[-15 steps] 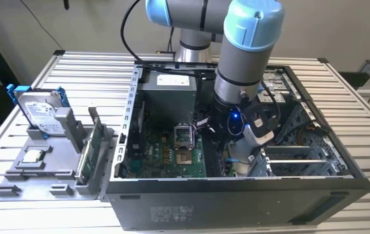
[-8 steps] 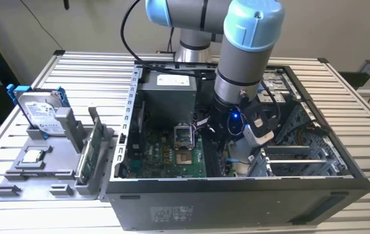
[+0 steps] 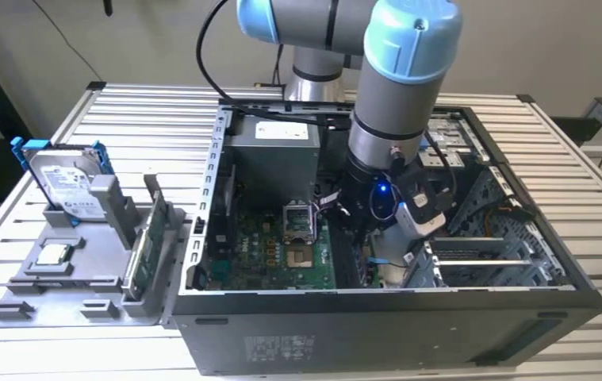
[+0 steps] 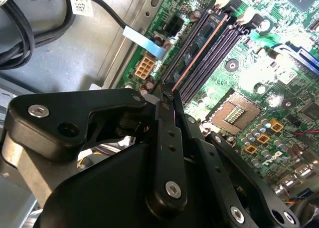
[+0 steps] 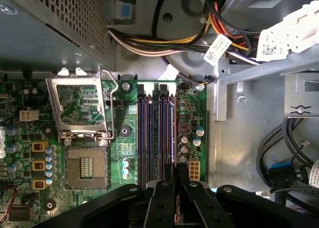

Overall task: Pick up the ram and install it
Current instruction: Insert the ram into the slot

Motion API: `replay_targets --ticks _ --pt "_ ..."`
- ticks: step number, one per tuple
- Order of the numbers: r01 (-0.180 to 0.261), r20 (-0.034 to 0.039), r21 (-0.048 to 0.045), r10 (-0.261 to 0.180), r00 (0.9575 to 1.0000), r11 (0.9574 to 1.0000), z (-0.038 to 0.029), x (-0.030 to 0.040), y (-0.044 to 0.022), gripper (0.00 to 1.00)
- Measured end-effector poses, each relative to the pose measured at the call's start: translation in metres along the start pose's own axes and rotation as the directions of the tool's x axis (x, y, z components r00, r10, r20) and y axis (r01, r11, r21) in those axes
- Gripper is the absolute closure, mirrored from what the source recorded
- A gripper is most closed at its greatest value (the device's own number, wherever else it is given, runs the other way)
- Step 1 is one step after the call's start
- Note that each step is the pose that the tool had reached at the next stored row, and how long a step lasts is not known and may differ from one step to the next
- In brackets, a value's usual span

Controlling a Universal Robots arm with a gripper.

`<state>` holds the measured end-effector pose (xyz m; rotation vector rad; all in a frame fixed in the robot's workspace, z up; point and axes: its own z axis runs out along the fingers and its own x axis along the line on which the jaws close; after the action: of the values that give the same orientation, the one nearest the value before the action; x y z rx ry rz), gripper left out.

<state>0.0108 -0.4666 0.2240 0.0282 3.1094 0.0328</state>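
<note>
ram [image 4: 202, 51] seated in motherboard slot, just beyond tool [image 4: 167, 96] tips.

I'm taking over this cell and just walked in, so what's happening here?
A robot arm is reaching down into an open computer case. Its gripper is down at the memory slots on the green board, at one end of the ram, which stands lengthwise in a slot. Whether it is fully seated I cannot tell. A hard drive stands in a holder at the exterior view's left.
</note>
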Motion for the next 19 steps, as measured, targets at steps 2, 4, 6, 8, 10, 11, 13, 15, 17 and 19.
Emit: replay_targets --ticks 2,4,6,8,10,11,13,15,17,19 --pt "0.000 0.0000 0.0002 0.000 1.0000 1.0000 -0.0001 0.0003 0.0000 0.86" --pt "0.000 -0.0002 0.0004 0.000 1.0000 1.0000 -0.0001 0.0004 0.0000 0.86" --pt "0.000 -0.0002 0.0005 0.000 1.0000 1.0000 0.0010 0.0005 -0.0001 0.86" --pt "-0.001 -0.0002 0.0005 0.001 1.0000 1.0000 0.0019 0.0006 -0.0001 0.86" --pt "-0.001 -0.0002 0.0005 0.001 1.0000 1.0000 0.0026 0.0006 -0.0001 0.86" --pt "-0.001 -0.0001 0.0006 0.001 1.0000 1.0000 0.0028 0.0006 -0.0001 0.86" --pt "-0.002 -0.0001 0.0006 0.002 1.0000 1.0000 0.0033 0.0006 -0.0001 0.86" --pt "-0.002 -0.0001 0.0006 0.002 1.0000 1.0000 0.0033 0.0006 -0.0001 0.86" --pt "-0.002 -0.0001 0.0005 0.002 1.0000 1.0000 0.0034 0.0006 -0.0001 0.86" --pt "-0.002 -0.0001 0.0005 0.002 1.0000 1.0000 0.0034 0.0006 -0.0001 0.86"
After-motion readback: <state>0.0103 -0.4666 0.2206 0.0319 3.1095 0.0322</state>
